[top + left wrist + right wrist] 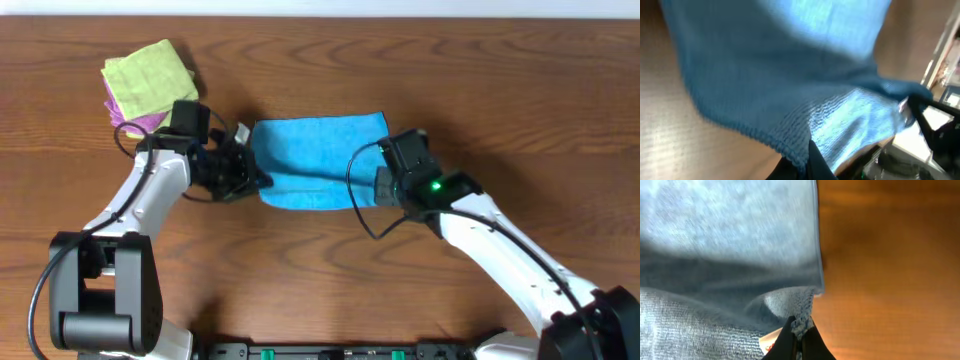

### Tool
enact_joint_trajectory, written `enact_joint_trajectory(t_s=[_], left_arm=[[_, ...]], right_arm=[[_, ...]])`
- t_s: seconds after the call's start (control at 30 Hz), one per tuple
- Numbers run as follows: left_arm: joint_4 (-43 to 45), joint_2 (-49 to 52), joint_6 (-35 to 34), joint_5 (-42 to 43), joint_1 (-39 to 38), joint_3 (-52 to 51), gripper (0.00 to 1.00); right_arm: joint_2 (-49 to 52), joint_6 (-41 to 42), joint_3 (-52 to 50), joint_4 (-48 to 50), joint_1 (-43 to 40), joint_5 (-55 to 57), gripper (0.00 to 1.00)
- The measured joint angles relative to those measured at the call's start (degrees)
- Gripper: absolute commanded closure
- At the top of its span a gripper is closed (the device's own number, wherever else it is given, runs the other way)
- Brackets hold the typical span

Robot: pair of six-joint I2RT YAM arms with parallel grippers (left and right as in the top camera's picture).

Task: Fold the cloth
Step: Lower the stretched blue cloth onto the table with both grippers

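Nearest the robot, the right gripper [799, 332] has its jaws closed on the near right corner of the cloth [320, 150], the terry bunched between the fingertips. The left gripper [807, 160] sits at the near left corner. Its wrist view is blurred, so the jaws only appear to be pinched shut on the hem.

The sky-blue cloth lies mid-table between the two arms. Its near edge is gathered up at the grippers and the rest is spread on the wooden table [500, 80].

The main risk is an uneven carry. If one arm leads the other, the near edge will probably land skewed on the far edge and the fold will come out crooked. The pinches look shallow, right at the hem, so a corner could slip free mid-fold. Pulling the corners apart too hard could drag the whole cloth instead of folding it.

The cloth's long axis runs left to right across the table, with its right end turned slightly away from the robot. Its short sides face the arms.

Farther off, at the far left, a light green cloth [150, 72] rests on a purple cloth [135, 118], clear of the work.
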Motion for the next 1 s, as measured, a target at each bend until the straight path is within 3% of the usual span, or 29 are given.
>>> enact_joint_trajectory(t_s=[0.3, 0.77, 1.0], left_arm=[[8.94, -0.07, -7.02, -4.63, -0.02, -0.02, 0.94], [22.27, 0.52, -8.72, -14.32, -1.84, -0.04, 0.94], [27.08, 7.45, -9.94, -15.61, -2.75, -0.04, 0.94]], right_arm=[[1.38, -4.79, -0.04, 11.10, -1.33, 1.09, 0.99], [10.08, -9.51, -0.07, 24.15, -3.19, 1.49, 0.99], [13.18, -10.99, -0.07, 28.48, -3.63, 2.01, 0.99]])
